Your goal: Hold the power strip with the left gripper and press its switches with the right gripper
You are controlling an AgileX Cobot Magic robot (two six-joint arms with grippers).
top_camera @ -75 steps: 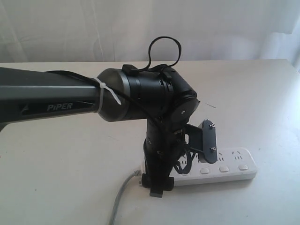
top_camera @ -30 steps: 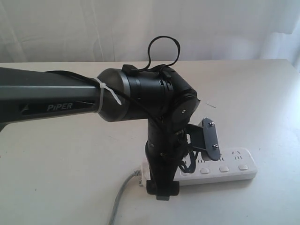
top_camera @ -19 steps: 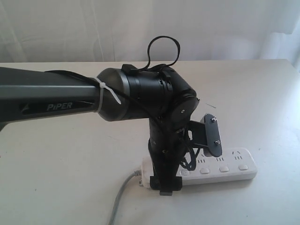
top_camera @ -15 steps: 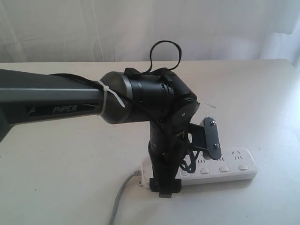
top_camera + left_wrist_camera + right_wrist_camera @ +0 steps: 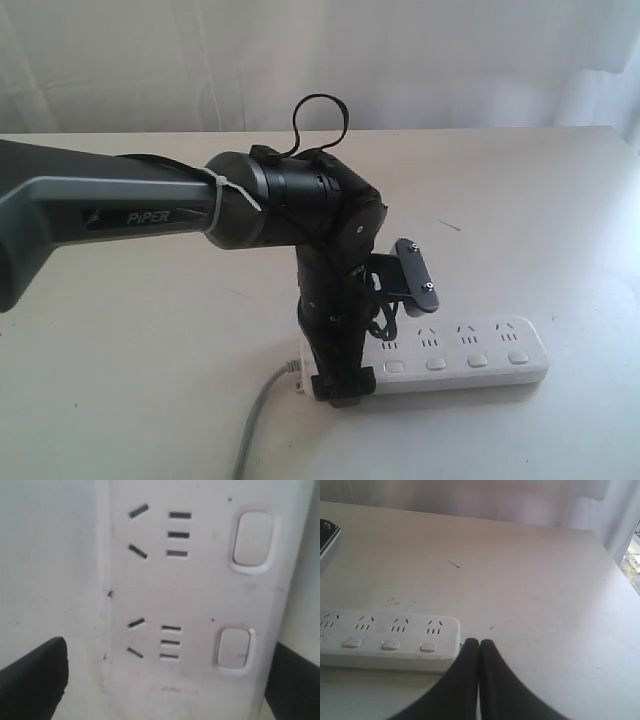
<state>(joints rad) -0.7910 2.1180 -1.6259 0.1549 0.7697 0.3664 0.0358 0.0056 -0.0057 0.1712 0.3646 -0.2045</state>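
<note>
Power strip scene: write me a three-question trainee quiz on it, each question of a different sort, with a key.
1. True or false: the black right gripper has its fingers shut with nothing between them.
2. How many small white rounded-square switches show in the left wrist view? A one, B two, C four.
3. Fill in: the grey cord leaves the long white rounded plastic power strip at the end straddled by the black ___ gripper.
Key: 1 true; 2 B; 3 left gripper.
</note>
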